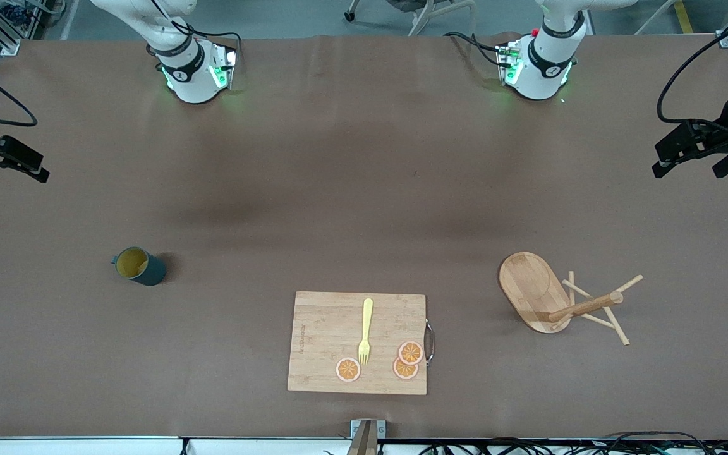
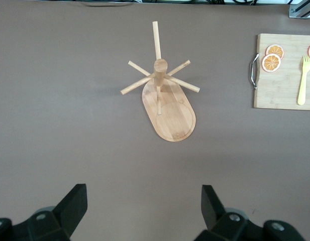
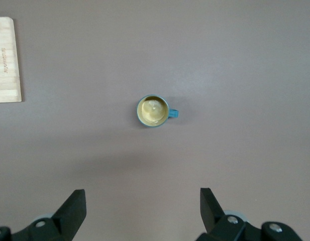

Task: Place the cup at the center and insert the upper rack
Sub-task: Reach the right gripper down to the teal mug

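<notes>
A brown counter [image 1: 364, 189] carried everything, with a grey floor and chair legs showing past its edge by the arm bases. The right claw [image 1: 4, 161] hung wide open and empty over bare counter at the right arm's end. The cup [image 1: 139, 265] stood upright, toward that end from the cutting board [image 1: 326, 341] and slightly farther from the front camera. The board held a yellow fork [image 1: 366, 330] and three orange slices [image 1: 410, 352]. The upper rack [image 1: 547, 294] stood toward the left arm's end from the board. The left claw [image 1: 696, 151] waited, spread wide and empty.
</notes>
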